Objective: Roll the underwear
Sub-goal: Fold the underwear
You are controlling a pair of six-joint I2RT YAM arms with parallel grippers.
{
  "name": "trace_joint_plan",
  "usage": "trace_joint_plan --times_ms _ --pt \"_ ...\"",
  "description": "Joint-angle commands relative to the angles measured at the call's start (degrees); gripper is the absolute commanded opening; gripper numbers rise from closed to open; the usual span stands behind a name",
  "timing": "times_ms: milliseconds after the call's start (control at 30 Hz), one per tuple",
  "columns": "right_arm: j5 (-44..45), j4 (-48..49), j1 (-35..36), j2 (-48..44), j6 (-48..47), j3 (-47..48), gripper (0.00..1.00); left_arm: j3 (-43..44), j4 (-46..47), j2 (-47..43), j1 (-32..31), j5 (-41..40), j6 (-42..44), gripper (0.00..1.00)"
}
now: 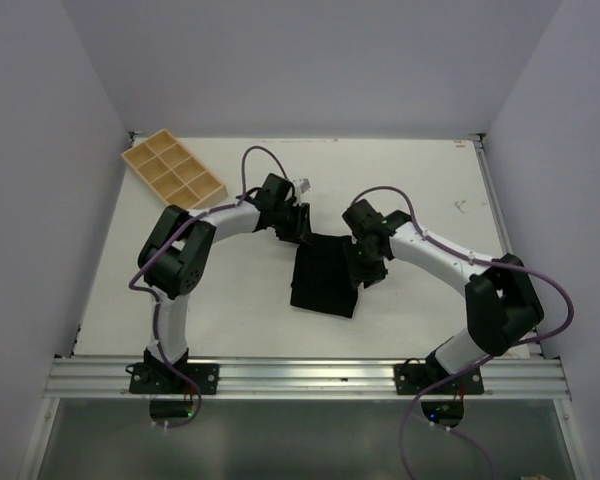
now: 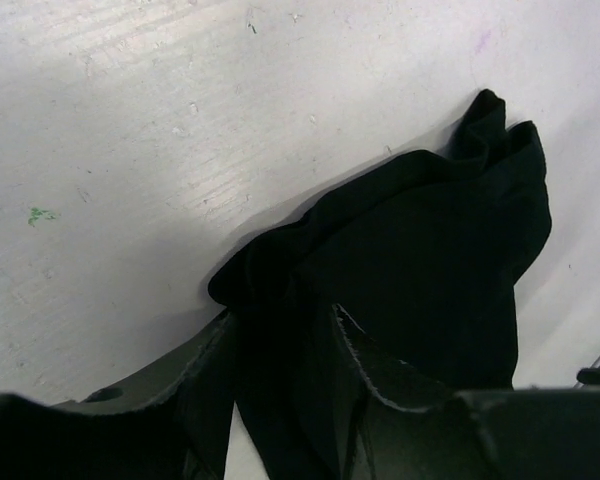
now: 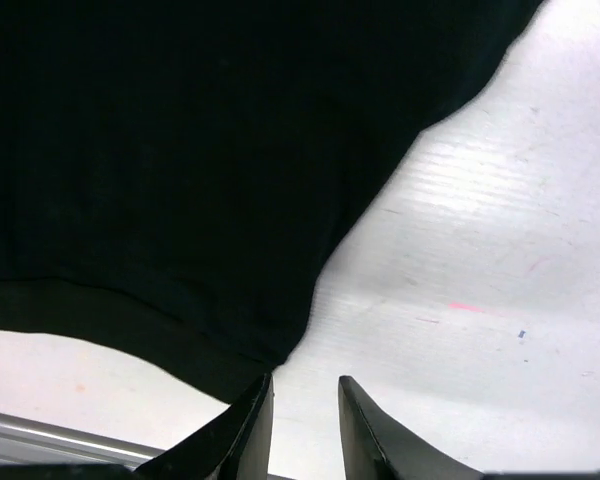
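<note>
The underwear (image 1: 325,278), a plain black cloth, lies folded into a rough rectangle in the middle of the table, between the two arms. My left gripper (image 1: 298,228) is at its far left corner. In the left wrist view a bunched fold of the underwear (image 2: 430,250) runs between the fingers of the left gripper (image 2: 280,312), with a sliver of white table still showing beside the left finger (image 2: 170,395). My right gripper (image 1: 365,262) is at the cloth's right edge. The right wrist view has the right gripper (image 3: 305,380) open over bare table, the underwear (image 3: 180,150) hem just touching its left fingertip.
A tan wooden tray (image 1: 173,175) with several compartments sits at the back left. An aluminium rail (image 1: 310,378) runs along the near edge, and walls close the table on three sides.
</note>
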Motion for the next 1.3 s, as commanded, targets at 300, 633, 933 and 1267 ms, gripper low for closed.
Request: trace_joint_plan --times_ms 300,633,933,1267 --pt "6.4 4.4 15.5 -1.1 17.6 0.0 0.36 0.9 -5.9 -2.8 1.3 -9.6 1.7 0.22" --pt "6.2 7.7 17.0 -7.1 22.0 -9.8 0.35 -3.5 -7.5 -6.6 2.0 -13.8 0.4 0.17" --pt "9.6 10.1 14.4 1.2 16.7 -7.9 0.34 -10.0 -9.2 -14.0 1.9 -19.2 -6.9 0.18" --pt "11.9 5.5 4.3 3.2 6.9 -0.8 0.34 -14.2 -9.9 -19.6 1.9 -20.3 -13.0 0.36"
